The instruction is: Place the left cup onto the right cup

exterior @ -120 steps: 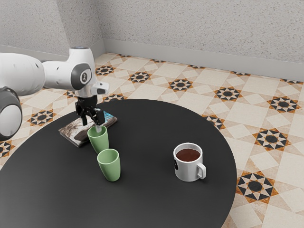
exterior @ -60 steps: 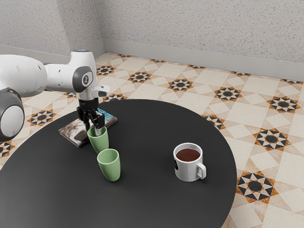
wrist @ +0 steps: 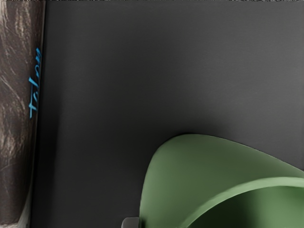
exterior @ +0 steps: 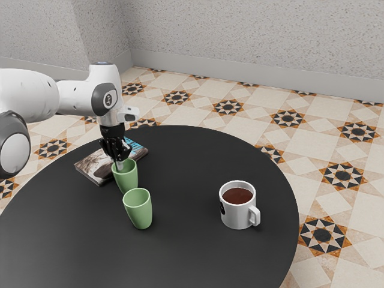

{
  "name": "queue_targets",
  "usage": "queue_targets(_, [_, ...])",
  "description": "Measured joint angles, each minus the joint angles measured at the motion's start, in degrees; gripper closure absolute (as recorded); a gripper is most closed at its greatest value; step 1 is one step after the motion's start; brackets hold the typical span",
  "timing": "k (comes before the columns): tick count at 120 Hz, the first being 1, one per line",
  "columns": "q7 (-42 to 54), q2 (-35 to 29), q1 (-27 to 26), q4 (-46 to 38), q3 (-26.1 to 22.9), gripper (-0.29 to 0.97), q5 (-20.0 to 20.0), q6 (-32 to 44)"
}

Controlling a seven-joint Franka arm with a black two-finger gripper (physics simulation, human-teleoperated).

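High side view over table (exterior: 180,252); wrist close above shared green cup (wrist: 204,180)

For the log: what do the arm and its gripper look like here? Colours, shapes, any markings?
The arm is made of glossy white, rounded links, with dark grey bands where the links meet. A round dark grey cap with a small pale mark sits on the side of the wrist joint. Below it, the gripper is a compact black body ending in two short black jaws.
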Motion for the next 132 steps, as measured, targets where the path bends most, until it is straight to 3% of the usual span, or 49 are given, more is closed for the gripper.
queue_targets(132, [-1.38,-18.40,-9.29,-5.66,0.95,0.79,2.13,-2.91])
